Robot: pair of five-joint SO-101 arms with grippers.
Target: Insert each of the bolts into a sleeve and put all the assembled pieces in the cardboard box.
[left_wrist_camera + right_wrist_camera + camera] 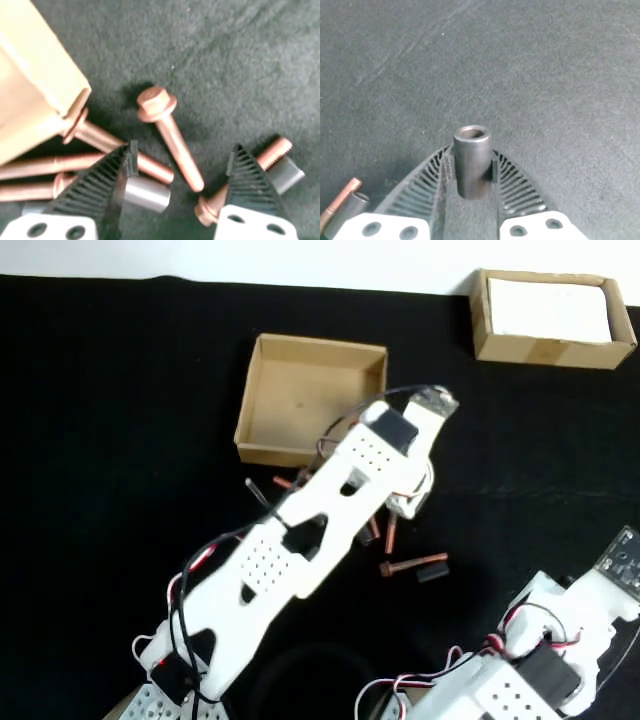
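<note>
Two arms stand at the black table [90,440] in the high view. The left arm [290,540] stretches over loose bolts [405,566] just beside the box [300,400].

In the left wrist view, the left fingers [95,185] are spread with a bolt [170,135] lying between them. A loose sleeve [147,194] touches one finger, and the box corner is close.

In the right wrist view, the right fingers [432,175] pinch an upright sleeve [472,160].

Black table [100,390], open cardboard box [300,400], another box [540,350] farther back, copper bolts [170,135] and grey sleeves [146,194] scattered
</note>
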